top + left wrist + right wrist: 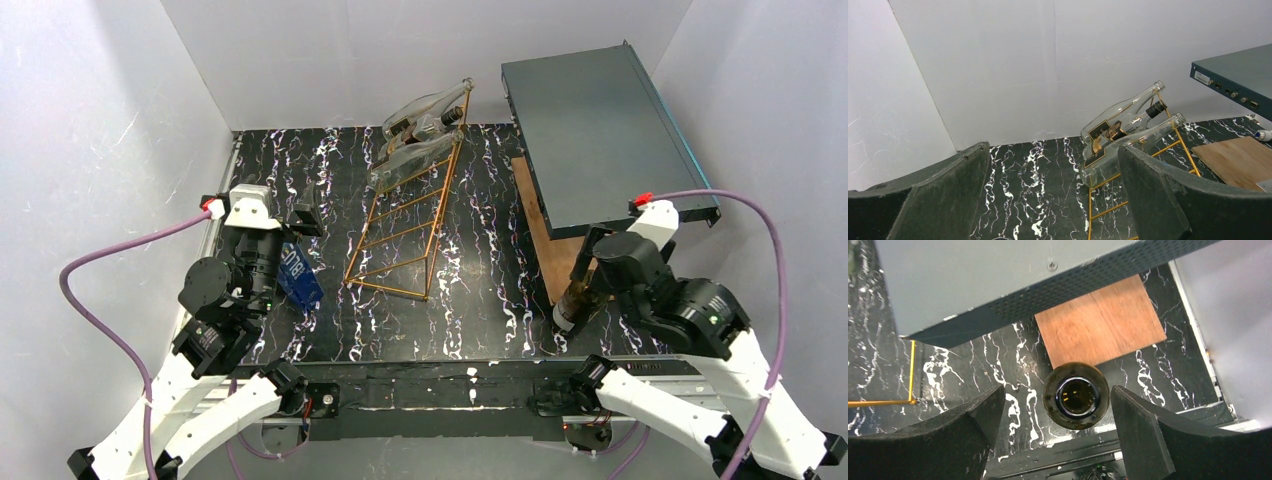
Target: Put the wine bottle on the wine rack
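Right fingers: the two dark padded right fingers [973, 425] are spread wide and clamp nothing. The dark olive-brown glass wine bottle [1076, 396] sits between them, seen end-on. There is a plain gap at the left pad; the right pad is close beside the glass, and I cannot tell whether it touches.
Left fingers: the two dark padded left fingers [943, 190] are spread wide, with only worktop between them.
Right arm: the white-and-black right arm [690, 310] reaches in from the near right corner, its wrist bent down over the bottle.
Left arm: the white-and-black left arm [215, 300] is folded at the near left, its wrist aimed towards the back wall.
Wine bottle's place: on the black, white-veined marble-look worktop [480, 290], at the near edge of the flat brown wooden board [540, 225], well apart from the rack.
Hard to make out: the wrist hides the bottle's upper part from above. A blue piece with white lettering [298, 275] sits beside the left wrist, and its nature is unclear.
Rack: the copper-gold thin wire wine rack [405, 235] carries three clear glass bottles [1120, 132] lying at its far end.
Box: the dark grey-green flat metal box [600, 130] overhangs the board's far part.
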You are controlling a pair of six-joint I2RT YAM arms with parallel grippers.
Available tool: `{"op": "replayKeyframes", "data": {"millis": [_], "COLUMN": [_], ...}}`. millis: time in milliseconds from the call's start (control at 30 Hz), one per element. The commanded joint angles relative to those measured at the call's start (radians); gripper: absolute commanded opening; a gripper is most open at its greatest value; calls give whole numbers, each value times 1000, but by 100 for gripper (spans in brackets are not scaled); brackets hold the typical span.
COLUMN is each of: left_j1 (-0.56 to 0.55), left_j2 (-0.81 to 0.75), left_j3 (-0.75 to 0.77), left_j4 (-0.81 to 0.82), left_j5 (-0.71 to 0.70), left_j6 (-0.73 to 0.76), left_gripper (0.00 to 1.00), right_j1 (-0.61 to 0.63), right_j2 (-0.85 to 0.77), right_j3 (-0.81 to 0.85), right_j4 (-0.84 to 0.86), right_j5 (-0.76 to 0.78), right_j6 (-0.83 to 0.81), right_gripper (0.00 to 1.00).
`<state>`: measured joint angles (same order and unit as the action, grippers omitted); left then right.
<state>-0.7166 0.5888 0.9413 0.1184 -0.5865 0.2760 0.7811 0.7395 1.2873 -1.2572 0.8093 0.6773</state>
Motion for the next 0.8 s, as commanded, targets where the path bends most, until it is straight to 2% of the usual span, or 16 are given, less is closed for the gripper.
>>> {"op": "replayKeyframes", "data": {"millis": [0,167,333,767], "left_j1": [-7,-8,-8,-9], "left_j2": [13,13,15,30], "left_j3": [2,3,2,1], "left_j4": [20,18,20,18], "left_j5": [-13,-12,-14,-2], "left_j6": [-3,2,2,-7], "left_gripper": [99,99,99,99], "right_j1": [4,4,4,4], "right_j2": [13,19,-27,-24], "right_j3": [-70,-84,-116,-168], "right_j4": [91,41,67,117], "right_j5": [23,111,128,129], "right_j6": [70,136,146,115], "right_gripper": [85,86,85,71]}}
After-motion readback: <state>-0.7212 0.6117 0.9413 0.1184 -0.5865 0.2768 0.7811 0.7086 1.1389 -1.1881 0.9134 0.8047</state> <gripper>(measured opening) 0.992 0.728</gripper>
